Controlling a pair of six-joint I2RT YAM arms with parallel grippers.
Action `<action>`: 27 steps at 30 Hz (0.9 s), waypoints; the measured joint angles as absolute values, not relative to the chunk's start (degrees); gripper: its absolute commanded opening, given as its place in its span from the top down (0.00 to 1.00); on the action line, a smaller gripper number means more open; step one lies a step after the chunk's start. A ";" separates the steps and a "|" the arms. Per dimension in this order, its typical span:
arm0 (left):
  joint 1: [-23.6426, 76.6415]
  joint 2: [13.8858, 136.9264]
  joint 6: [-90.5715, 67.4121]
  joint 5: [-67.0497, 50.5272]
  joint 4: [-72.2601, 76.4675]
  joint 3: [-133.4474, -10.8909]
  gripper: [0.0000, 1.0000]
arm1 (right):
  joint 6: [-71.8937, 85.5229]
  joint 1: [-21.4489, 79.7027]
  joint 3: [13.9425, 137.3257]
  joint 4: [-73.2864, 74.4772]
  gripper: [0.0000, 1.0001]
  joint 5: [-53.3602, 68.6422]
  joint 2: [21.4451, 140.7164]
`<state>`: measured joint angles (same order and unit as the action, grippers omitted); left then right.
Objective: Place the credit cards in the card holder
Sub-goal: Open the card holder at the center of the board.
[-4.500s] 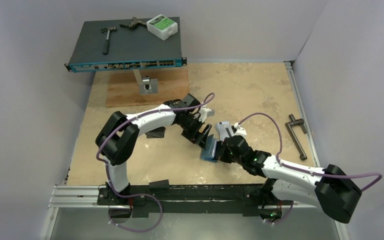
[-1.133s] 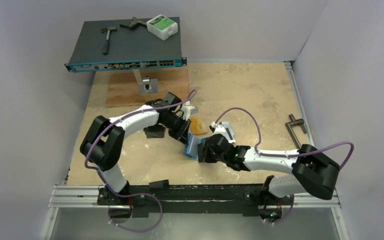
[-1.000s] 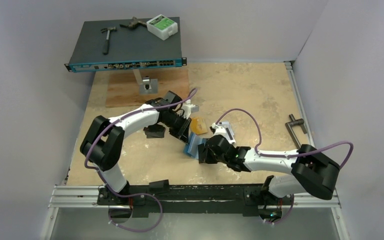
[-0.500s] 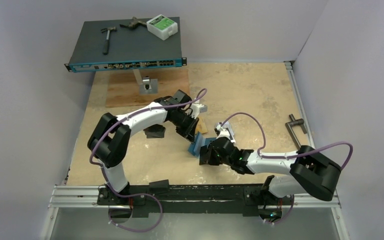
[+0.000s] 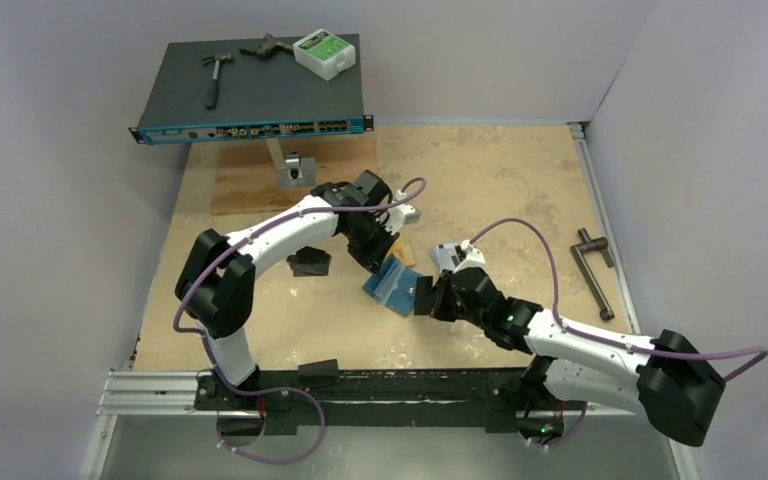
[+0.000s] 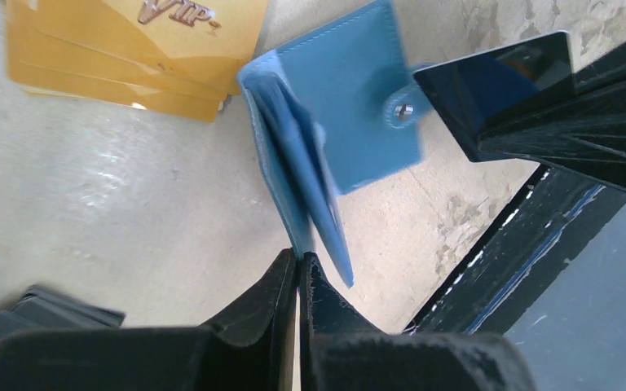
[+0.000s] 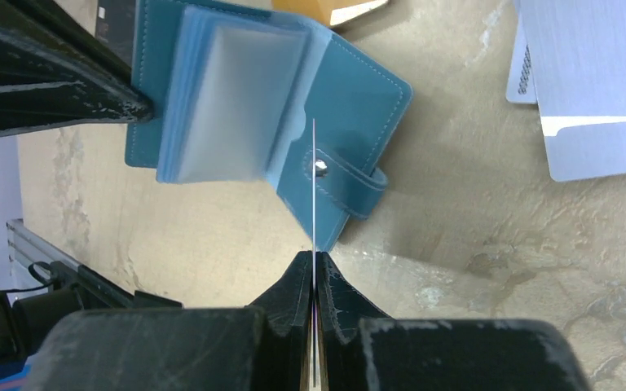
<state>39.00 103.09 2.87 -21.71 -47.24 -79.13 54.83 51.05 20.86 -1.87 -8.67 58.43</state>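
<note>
The teal card holder (image 5: 392, 285) hangs open just above the table's middle, its clear pockets (image 7: 236, 106) fanned out and its snap strap (image 7: 350, 181) facing my right gripper. My left gripper (image 6: 299, 257) is shut on the edge of the holder's cover (image 6: 350, 122). Gripped in my shut right gripper (image 7: 313, 259) is one thin credit card (image 7: 313, 187), seen edge-on, its tip by the snap stud. Orange-gold credit cards (image 6: 130, 41) lie on the table behind the holder. Silver-grey cards (image 7: 595, 81) lie to the right.
A black folded object (image 5: 310, 263) lies left of the holder. A dark metal crank tool (image 5: 593, 265) rests near the right edge. At the back left, a network switch (image 5: 250, 90) carries a hammer and a white box, above a wooden board (image 5: 250, 185).
My left gripper has closed on the holder's cover and swung it left, so it now hangs open. The right gripper has drawn back to the right with its card.
</note>
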 measured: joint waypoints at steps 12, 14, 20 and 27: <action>44.97 98.39 8.16 -15.55 -52.18 -82.59 1.00 | 54.48 51.03 23.11 -1.89 1.00 -9.04 57.74; 44.71 99.63 8.14 -15.59 -51.90 -82.15 1.00 | 54.72 51.03 22.65 -1.80 1.00 -9.04 56.25; 43.00 103.35 7.49 -17.37 -51.90 -80.82 1.00 | 55.48 51.03 20.62 -1.28 1.00 -8.99 54.96; 40.69 104.77 6.59 -19.31 -50.92 -79.33 1.00 | 55.66 51.03 19.20 -0.38 1.00 -7.77 54.52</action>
